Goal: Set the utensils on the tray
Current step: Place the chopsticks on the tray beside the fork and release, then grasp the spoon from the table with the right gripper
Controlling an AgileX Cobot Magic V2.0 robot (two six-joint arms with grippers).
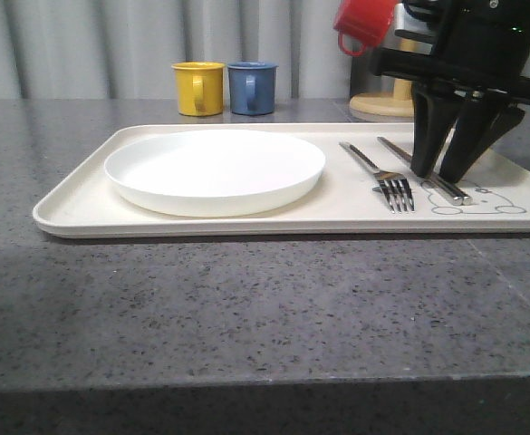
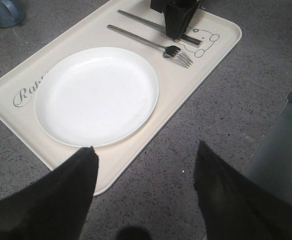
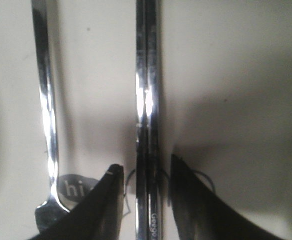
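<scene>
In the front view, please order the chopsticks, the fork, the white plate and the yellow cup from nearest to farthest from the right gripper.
1. Chopsticks, lying between the right gripper fingertips.
2. Fork, just to their left on the tray.
3. White plate, on the tray's left part.
4. Yellow cup, behind the tray, far left.

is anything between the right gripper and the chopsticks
Nothing visible. The right gripper is open with a finger on either side of the chopsticks, which lie on the tray beside the fork.
</scene>
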